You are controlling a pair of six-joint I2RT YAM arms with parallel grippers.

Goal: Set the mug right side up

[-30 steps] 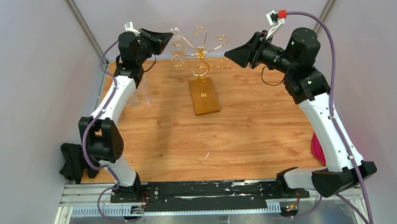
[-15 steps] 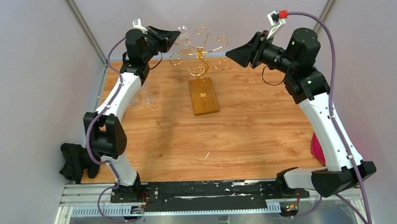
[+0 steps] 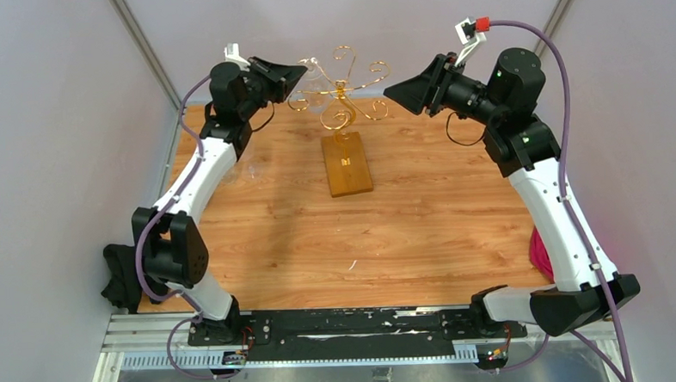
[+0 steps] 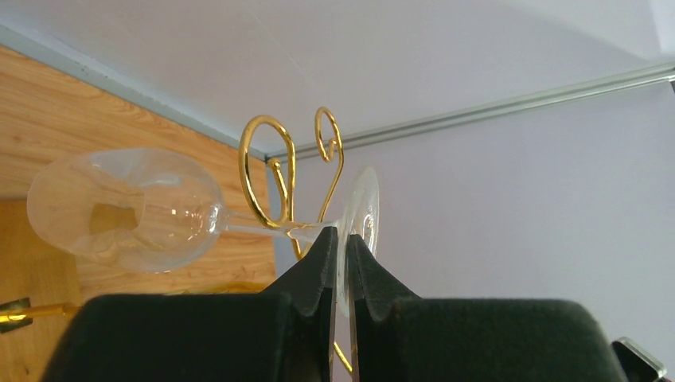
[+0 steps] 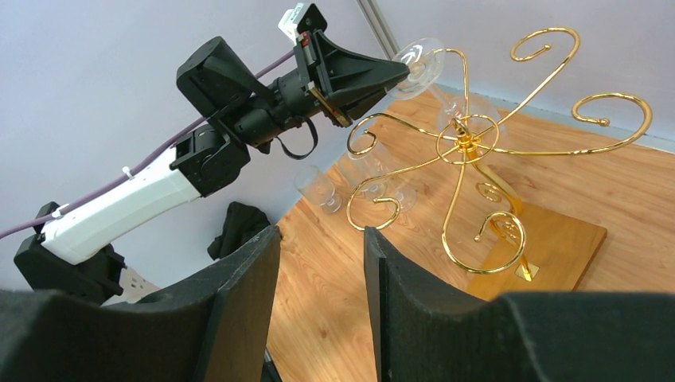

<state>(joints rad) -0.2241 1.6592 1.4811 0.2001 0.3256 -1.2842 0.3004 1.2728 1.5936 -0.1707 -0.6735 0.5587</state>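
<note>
No mug shows in any view. My left gripper (image 3: 299, 70) is shut on the round foot (image 4: 362, 213) of a clear wine glass, whose bowl (image 4: 127, 207) hangs down. The stem passes beside a gold hook (image 4: 267, 171) of the gold rack (image 3: 341, 92). The right wrist view shows the left gripper (image 5: 402, 70) with the foot (image 5: 419, 57) at the rack's top (image 5: 470, 147). My right gripper (image 3: 388, 91) is open and empty, raised to the right of the rack; its fingers (image 5: 247, 270) frame bare table.
The rack stands on a wooden base (image 3: 347, 163) at the back middle. Three clear glasses (image 5: 318, 189) (image 5: 374, 163) stand on the table at the back left. A black cloth (image 3: 123, 278) lies off the table's left edge. A pink bundle (image 3: 540, 255) is behind the right arm.
My left gripper has moved right and a little down with the wine glass, up to the rack's hooks. The right arm has not moved.
</note>
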